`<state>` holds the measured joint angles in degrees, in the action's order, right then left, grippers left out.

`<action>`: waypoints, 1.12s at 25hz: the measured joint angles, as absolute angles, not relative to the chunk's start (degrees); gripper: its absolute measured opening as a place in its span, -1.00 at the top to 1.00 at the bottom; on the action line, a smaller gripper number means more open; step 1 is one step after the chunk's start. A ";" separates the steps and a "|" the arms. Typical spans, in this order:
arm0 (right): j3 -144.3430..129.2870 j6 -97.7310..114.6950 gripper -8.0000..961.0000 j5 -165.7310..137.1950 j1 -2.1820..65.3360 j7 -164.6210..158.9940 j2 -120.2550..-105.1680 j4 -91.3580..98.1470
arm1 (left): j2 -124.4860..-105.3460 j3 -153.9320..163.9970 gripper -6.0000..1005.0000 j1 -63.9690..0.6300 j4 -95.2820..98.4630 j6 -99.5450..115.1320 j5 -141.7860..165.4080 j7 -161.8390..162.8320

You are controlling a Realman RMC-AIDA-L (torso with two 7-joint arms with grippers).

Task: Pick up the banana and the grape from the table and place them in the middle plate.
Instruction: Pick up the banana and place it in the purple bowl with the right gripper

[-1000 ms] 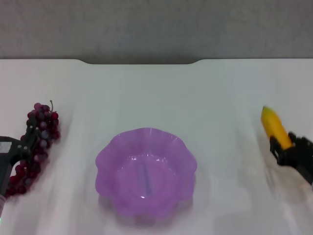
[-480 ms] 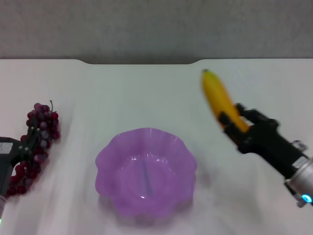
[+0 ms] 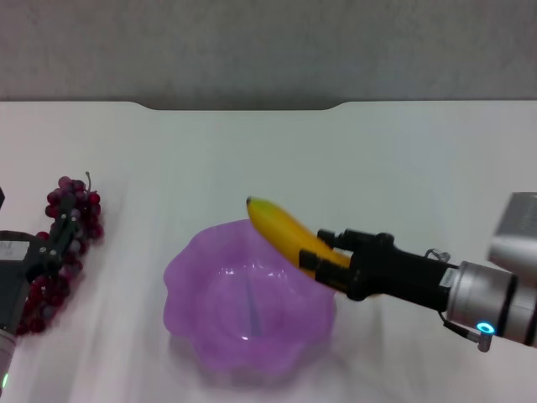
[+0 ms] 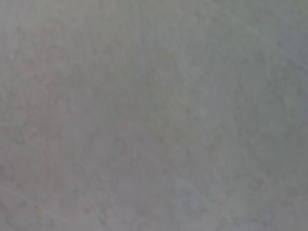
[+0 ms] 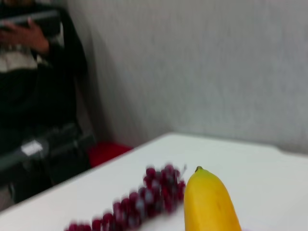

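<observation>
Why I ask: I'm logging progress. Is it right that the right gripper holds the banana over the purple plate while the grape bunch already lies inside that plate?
Not quite. The right gripper does hold the banana over the purple plate, but the grape bunch is not inside it: the head view shows it on the table to the plate's left, at the left gripper.

Head view: from above and in front, looking down across the table (image 3: 403,151) toward its notched far edge. Right wrist view: low over the tabletop, close behind the banana (image 5: 210,204), facing the grape (image 5: 144,199); both shared with the head view. Left wrist view: only blank grey surface.
</observation>
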<state>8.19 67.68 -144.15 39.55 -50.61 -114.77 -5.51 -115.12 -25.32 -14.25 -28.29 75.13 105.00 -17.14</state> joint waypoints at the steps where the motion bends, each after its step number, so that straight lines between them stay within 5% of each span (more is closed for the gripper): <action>1: 8.17 65.92 -0.06 -145.97 40.36 -52.03 -114.75 -5.51 | -115.18 -25.31 -0.74 -14.25 -28.28 75.15 105.02 -17.14; 11: 8.17 59.34 -0.08 -155.09 47.55 -56.64 -114.88 -5.11 | -115.32 -25.31 -0.73 -14.33 -28.21 75.25 105.03 -17.14; 28: 8.31 56.99 -0.11 -155.87 50.43 -55.90 -115.12 -5.41 | -115.37 -25.31 -0.73 -14.55 -28.21 75.32 105.03 -17.14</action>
<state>8.31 56.99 -155.87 50.43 -55.90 -115.12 -5.41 -115.37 -25.31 -14.55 -28.21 75.32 105.03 -17.14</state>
